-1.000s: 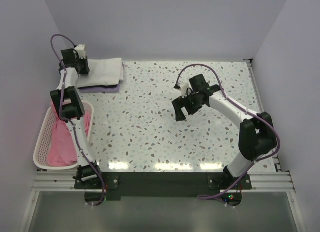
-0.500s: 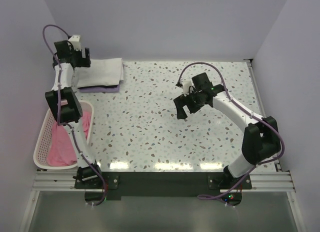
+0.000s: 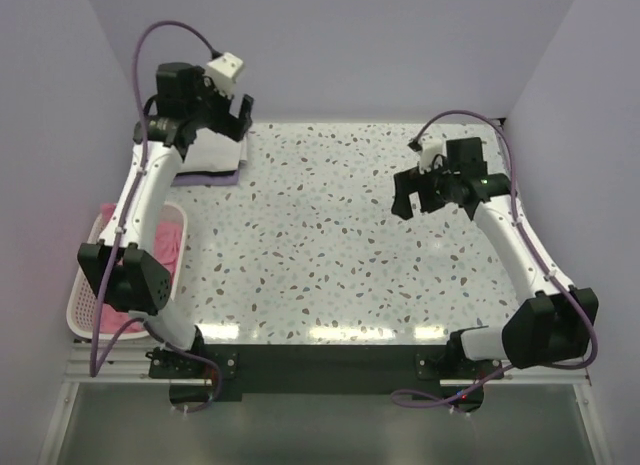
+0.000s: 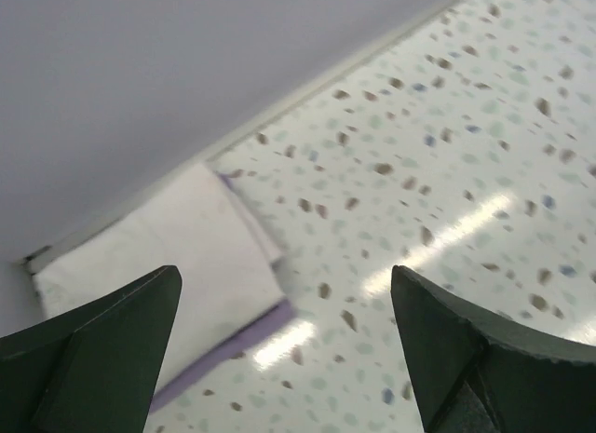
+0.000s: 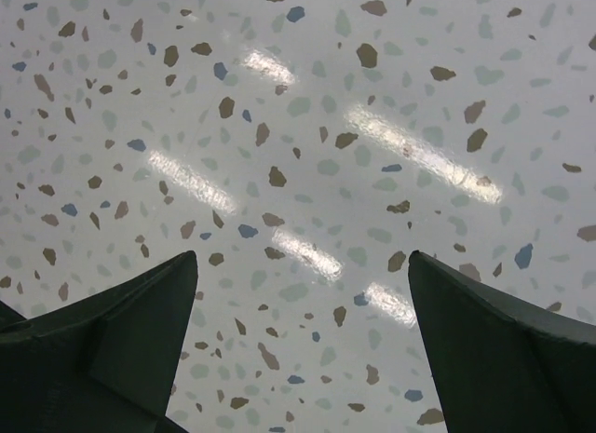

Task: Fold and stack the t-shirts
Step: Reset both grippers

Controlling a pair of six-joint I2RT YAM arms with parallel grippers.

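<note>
A folded white t-shirt [image 3: 222,151] lies on a folded lavender t-shirt [image 3: 205,179] at the table's back left corner. In the left wrist view the white t-shirt [image 4: 172,256] shows a thin lavender t-shirt edge [image 4: 223,347] beneath it. My left gripper [image 3: 238,120] hangs open above the stack's right end, holding nothing; in its own view the left gripper [image 4: 286,275] is clear of the cloth. A pink t-shirt [image 3: 165,250] sits crumpled in the basket. My right gripper [image 3: 412,200] is open over bare table, and the right gripper [image 5: 303,256] has only tabletop between its fingers.
A pale pink lattice basket [image 3: 80,307] stands at the left edge, beside the left arm. The speckled tabletop [image 3: 320,245] runs to the back wall and to a rail on the right side.
My left gripper has opened, let go of the stack and risen up and to the right. The right arm has swung rightward and slightly back, still open.
</note>
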